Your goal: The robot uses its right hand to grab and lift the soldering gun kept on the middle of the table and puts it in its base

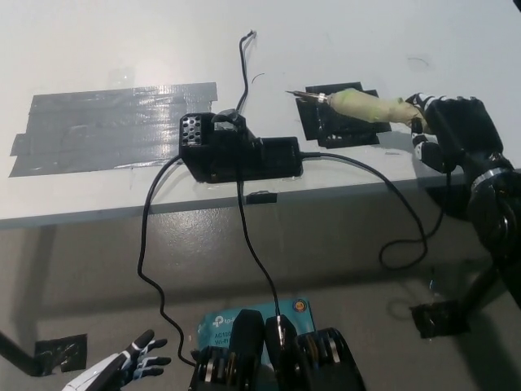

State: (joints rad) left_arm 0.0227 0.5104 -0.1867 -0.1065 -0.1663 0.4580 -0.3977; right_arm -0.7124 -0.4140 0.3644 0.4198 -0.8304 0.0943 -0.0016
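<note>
Holding one soldering gun (366, 107) in black right hand (454, 134) fingers, one base (236, 151), white left hand (122, 371) fingers spread.

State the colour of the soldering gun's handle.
Pale yellow-green, on the soldering gun held by the right hand; head view.

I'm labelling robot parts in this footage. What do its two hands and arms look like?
The right hand is mostly black, with chunky segmented fingers marked with white, a pale metallic band at the wrist and a thick black forearm behind it. The left hand, only partly in view at the lower left edge, is white with black fingertips and dark joints.
</note>
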